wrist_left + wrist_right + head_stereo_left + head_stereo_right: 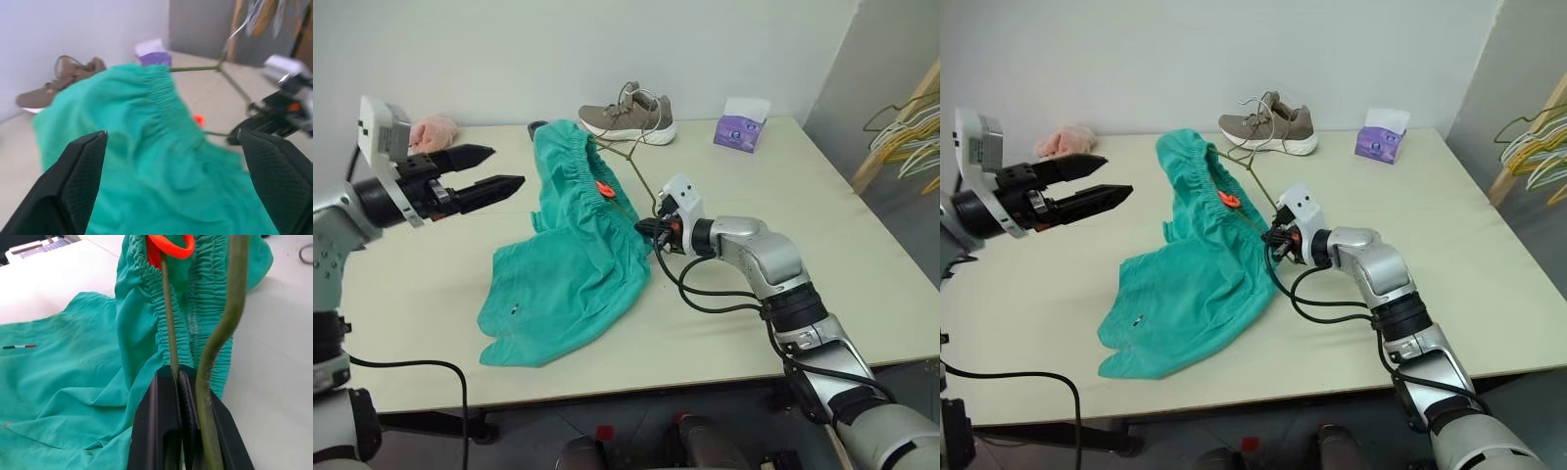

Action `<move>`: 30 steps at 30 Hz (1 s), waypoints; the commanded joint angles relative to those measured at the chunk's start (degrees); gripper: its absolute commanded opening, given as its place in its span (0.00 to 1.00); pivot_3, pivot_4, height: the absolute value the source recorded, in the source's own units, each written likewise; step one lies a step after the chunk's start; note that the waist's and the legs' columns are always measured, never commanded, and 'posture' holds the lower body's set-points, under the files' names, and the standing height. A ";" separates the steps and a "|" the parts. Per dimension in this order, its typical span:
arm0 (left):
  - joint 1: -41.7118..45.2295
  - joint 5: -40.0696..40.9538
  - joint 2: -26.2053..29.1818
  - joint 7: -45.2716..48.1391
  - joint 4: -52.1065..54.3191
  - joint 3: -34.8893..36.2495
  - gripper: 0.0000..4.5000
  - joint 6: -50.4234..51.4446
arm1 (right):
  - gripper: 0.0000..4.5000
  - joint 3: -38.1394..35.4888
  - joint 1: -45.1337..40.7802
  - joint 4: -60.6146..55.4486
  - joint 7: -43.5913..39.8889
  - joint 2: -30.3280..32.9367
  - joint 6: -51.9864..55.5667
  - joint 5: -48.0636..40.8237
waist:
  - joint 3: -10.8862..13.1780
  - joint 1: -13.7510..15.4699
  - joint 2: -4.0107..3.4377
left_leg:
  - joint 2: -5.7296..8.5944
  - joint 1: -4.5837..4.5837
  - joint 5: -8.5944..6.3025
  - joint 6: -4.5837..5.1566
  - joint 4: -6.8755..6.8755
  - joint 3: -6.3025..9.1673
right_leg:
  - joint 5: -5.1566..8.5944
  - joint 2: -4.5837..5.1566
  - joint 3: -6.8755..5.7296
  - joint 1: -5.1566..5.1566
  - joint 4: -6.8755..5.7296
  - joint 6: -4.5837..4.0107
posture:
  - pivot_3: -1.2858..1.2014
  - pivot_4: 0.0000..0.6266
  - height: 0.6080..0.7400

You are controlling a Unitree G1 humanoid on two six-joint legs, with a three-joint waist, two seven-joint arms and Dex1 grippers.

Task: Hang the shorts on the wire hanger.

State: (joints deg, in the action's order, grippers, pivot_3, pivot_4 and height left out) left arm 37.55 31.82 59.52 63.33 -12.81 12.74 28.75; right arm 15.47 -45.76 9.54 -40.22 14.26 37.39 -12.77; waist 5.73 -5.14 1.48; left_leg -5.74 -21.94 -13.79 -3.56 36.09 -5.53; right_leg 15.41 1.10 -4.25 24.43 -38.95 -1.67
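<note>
No legible text anywhere.

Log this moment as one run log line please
left claw: open, raised beside shorts | right claw: shut on wire hanger | shorts: waistband draped over hanger, legs on table

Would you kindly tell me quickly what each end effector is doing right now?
Left end effector: open, empty, raised beside the shorts.
Right end effector: shut on the wire hanger.
</note>
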 commanded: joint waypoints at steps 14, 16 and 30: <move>16.31 -21.41 0.26 20.10 -20.28 -15.54 1.00 -27.73 | 0.00 8.65 2.45 -8.75 -5.32 6.32 -16.37 11.68 | 0.01 -0.03 0.06 | -0.01 -0.09 0.00 0.00 0.07 -0.51 | 0.00 0.00 0.13 0.22 -0.11 0.00 | 0.47 0.12 1.00; 15.42 -21.87 -0.21 22.35 -19.68 -16.61 1.00 -27.62 | 0.00 8.89 2.43 -8.66 -5.35 6.42 -17.67 12.73 | 0.00 -0.04 0.07 | -0.01 -0.11 0.00 0.00 0.08 -0.53 | 0.00 0.00 0.15 0.25 -0.12 0.00 | 0.47 0.12 1.00; 10.69 -24.55 -3.09 26.52 -17.41 -19.38 0.81 -26.97 | 0.00 9.19 1.94 -9.03 -5.27 6.92 -27.46 18.86 | -0.01 -1.45 0.08 | -0.02 -0.10 0.00 -0.01 0.21 -0.67 | 0.00 0.00 0.30 0.29 -0.21 0.00 | 0.47 0.11 1.00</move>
State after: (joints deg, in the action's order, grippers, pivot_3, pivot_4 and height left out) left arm 47.94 7.10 56.45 89.51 -32.26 -7.14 1.26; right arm 25.11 -42.94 3.49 -45.24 21.64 12.69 5.93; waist 5.73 -6.60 1.56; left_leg -5.77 -22.04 -13.78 -3.57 36.30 -6.21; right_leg 15.41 1.10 -3.94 24.73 -39.18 -1.67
